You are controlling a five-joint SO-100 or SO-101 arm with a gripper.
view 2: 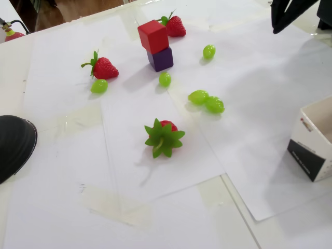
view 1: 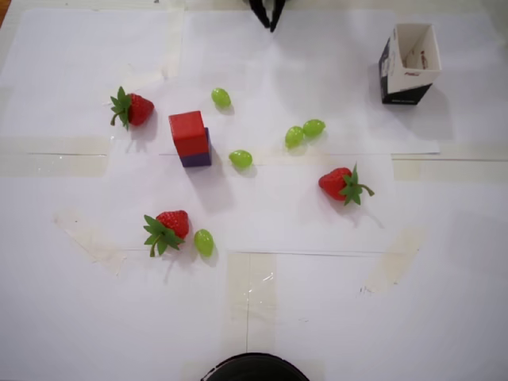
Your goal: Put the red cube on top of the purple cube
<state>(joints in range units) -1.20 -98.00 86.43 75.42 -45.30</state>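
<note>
White paper sheets taped together cover the table (view 1: 333,317). On it the red cube (view 2: 152,35) sits atop the purple cube (view 2: 161,58), slightly askew. Well away, the gripper (view 2: 278,27) hangs empty, jaws nearly pressed together. A nudge could topple that stack.

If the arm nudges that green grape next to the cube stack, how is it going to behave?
The grape looks rounded and glossy, so it would probably roll rather than slide, and may slip from a pinch. It lies close beside the purple cube carrying the red cube, so a push that way could bump the stack. It looks small, so probably light.
</note>
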